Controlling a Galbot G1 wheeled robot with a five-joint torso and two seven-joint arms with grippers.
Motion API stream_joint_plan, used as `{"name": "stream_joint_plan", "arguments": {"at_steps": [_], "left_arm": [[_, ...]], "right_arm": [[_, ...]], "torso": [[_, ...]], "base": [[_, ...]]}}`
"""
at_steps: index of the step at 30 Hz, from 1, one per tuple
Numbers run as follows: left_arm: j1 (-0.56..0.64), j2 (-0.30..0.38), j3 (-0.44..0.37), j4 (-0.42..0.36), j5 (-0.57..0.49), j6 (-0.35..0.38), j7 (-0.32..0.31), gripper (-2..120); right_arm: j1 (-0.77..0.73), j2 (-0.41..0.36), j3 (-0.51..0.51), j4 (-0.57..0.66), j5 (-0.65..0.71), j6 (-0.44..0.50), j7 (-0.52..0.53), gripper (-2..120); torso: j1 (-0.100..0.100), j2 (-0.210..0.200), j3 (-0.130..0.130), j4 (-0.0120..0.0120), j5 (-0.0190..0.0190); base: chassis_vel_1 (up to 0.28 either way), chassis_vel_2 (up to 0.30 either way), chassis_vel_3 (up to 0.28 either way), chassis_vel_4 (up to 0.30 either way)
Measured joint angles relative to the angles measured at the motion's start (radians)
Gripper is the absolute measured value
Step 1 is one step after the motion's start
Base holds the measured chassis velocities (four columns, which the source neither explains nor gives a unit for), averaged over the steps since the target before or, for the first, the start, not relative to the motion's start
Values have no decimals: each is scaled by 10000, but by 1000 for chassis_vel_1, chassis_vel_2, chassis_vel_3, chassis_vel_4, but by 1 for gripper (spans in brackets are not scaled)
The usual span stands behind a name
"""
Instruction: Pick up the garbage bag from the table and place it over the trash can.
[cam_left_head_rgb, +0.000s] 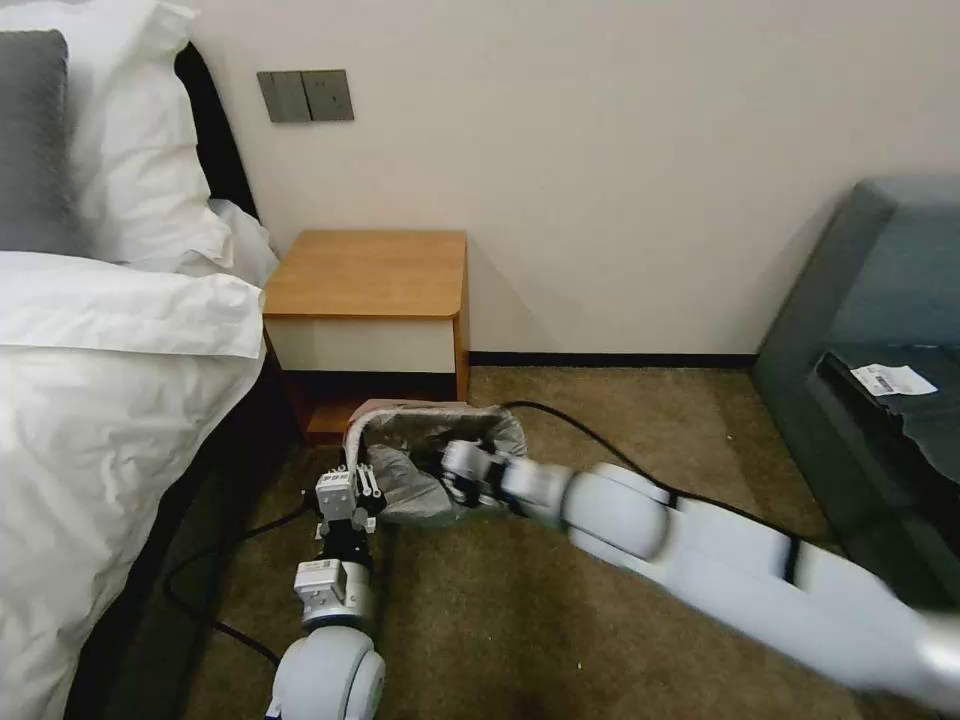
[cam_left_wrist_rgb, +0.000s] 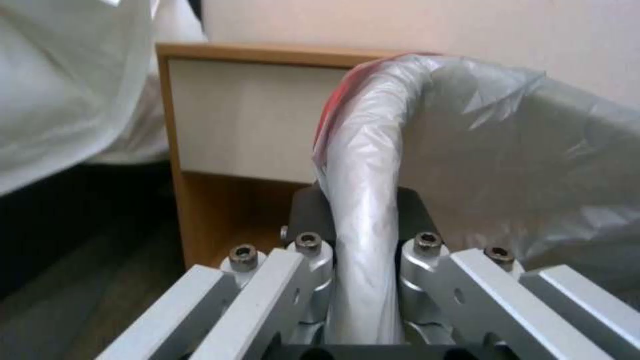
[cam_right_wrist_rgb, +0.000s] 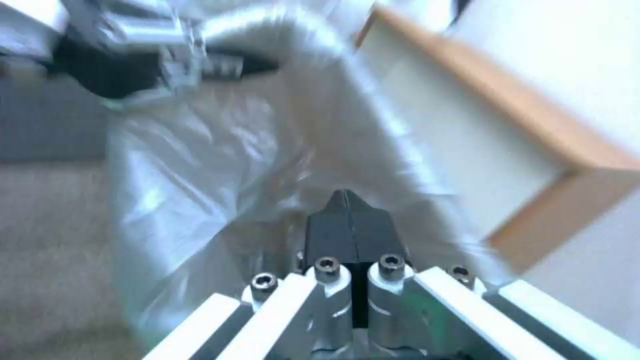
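The garbage bag (cam_left_head_rgb: 420, 470) lies draped over the trash can (cam_left_head_rgb: 362, 428) on the carpet before the counter (cam_left_head_rgb: 368, 272), its rim clamped by the left pincer (cam_left_wrist_rgb: 365, 240) as anchor while the right pincer (cam_right_wrist_rgb: 348, 212), clenched empty, presses inside the bag.

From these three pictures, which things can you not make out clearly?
- Head view: the trash can's walls, covered by the garbage bag.
- Head view: the right end effector, smeared by motion blur, low inside the bag.
- Left wrist view: the rim gripped by the left end effector, wrapped in plastic.
- Right wrist view: the table, cut off by the edge.
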Motion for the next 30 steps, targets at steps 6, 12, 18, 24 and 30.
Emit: {"name": "stream_joint_plan", "arguments": {"at_steps": [6, 12, 18, 24, 30], "left_arm": [[91, 260, 94, -452, -2066, 1172, -257, 9], [82, 687, 107, -572, -3795, 2299, -181, 9], [94, 919, 106, -610, -4634, 3101, -7, 9], [57, 1098, 155, -210, -4714, 3330, 82, 9], [41, 1181, 210, 476, -4693, 3380, 428, 9]], "right_arm": [[-3154, 77, 3366, 1704, -308, 968, 1230, 7], [-4142, 1452, 5051, 1754, -447, 1390, 1528, 27], [-5354, 2902, 6101, 1355, -954, 2016, 1558, 46], [-5901, 3934, 6500, 909, -1647, 2720, 1518, 68], [-5971, 5147, 6115, 534, -2027, 2945, 1446, 93]], "torso": [[0, 0, 0, 2, -5], [0, 0, 1, 7, -3], [0, 0, 1, 4, -4], [0, 0, 2, 3, -6], [0, 0, 1, 4, -6]], "base": [[0, 0, 0, 0], [0, 0, 0, 0], [0, 0, 0, 0], [0, 0, 0, 0], [0, 0, 0, 0]]}}
